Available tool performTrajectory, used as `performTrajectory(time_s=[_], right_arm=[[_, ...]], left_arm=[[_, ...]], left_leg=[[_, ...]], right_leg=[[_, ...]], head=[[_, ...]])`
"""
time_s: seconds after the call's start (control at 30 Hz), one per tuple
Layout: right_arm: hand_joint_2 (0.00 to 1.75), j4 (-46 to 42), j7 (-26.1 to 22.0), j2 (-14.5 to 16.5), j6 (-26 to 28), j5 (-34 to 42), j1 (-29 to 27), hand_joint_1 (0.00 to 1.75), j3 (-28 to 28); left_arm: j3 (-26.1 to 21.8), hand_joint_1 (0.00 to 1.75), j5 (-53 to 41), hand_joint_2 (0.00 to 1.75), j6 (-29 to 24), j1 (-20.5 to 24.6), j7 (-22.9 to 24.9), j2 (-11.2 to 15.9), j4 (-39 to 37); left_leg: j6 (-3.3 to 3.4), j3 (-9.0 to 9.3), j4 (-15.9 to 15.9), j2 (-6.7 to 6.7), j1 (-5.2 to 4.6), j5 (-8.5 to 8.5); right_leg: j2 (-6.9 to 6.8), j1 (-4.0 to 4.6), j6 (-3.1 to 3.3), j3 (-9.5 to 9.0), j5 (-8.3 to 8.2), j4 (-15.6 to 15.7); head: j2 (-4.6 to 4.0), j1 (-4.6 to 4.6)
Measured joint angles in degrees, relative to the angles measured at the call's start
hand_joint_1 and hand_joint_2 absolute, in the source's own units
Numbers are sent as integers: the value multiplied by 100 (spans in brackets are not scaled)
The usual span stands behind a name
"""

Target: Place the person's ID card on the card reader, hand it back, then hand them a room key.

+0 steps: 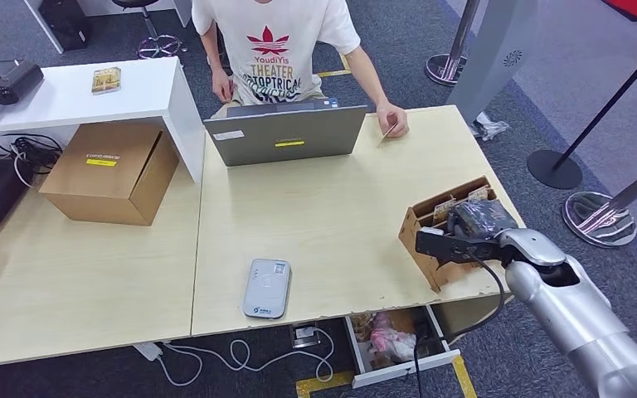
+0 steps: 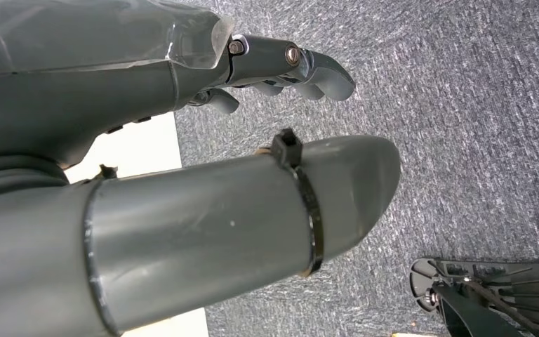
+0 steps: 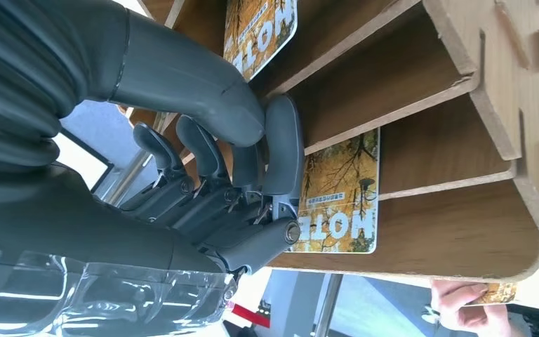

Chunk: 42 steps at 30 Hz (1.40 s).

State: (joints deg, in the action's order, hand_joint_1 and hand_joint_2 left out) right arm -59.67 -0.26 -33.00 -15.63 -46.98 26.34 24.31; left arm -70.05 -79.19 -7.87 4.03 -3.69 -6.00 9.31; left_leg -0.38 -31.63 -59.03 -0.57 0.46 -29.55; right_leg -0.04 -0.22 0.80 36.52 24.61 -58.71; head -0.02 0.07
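Note:
A wooden card holder [image 1: 425,230] stands at the table's right edge, and my right hand [image 1: 474,230] reaches into it from the right. In the right wrist view my right hand [image 3: 242,165] is beside a yellow "HOTEL" room key card [image 3: 340,196] that still sits in a slot of the holder [image 3: 463,84]. A second key card [image 3: 260,31] sits in the neighbouring slot. The grey card reader [image 1: 267,288] lies near the table's front edge with nothing on it. The person behind the laptop holds the ID card [image 1: 390,129] on the table. My left hand [image 2: 281,67] hangs over carpet, holding nothing.
A grey laptop [image 1: 286,133] stands at the far side of the table [image 1: 323,207]. A cardboard box [image 1: 112,170] sits at the left beside a white shelf [image 1: 75,95]. An open drawer [image 1: 398,340] sticks out below the front edge. Stanchion bases [image 1: 597,217] stand to the right.

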Motion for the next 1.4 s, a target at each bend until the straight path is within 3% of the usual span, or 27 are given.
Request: performTrajectory(time_s=[0.63, 1.07, 1.3, 1.37, 1.4], right_arm=[[175, -64, -5, -2, 3, -66, -46, 165, -81], [175, -164, 12, 263, 192, -194, -13, 163, -144], [175, -282, 40, 280, 223, -241, -93, 149, -278], [175, -305, 43, 280, 217, -267, -104, 139, -314], [175, -315, 40, 280, 212, -281, -106, 113, -327]], left_arm=[[44, 0, -25, 0, 0, 8, 6, -4, 24], [49, 0, -49, 0, 0, 18, 15, -20, 24], [99, 0, -91, 0, 0, 22, 15, -33, 24], [114, 0, -93, 0, 0, 22, 15, -36, 24], [122, 0, -91, 0, 0, 23, 15, -37, 24]], left_leg=[[0, -5, 0, -1, 1, 0], [-1, -4, 0, -1, 2, 1], [0, -4, 0, -1, 1, 0], [0, -4, 0, -1, 1, 0], [0, -4, 0, -1, 1, 0]], right_leg=[[-1, -1, 0, 0, 0, 0], [-1, 1, 1, 0, 0, -1], [-1, 0, 0, 0, 0, -1], [-1, 0, 0, 0, 0, -1], [-1, 0, 0, 0, 0, -1]], head=[[0, 1], [0, 0], [0, 1], [0, 1], [0, 1]])
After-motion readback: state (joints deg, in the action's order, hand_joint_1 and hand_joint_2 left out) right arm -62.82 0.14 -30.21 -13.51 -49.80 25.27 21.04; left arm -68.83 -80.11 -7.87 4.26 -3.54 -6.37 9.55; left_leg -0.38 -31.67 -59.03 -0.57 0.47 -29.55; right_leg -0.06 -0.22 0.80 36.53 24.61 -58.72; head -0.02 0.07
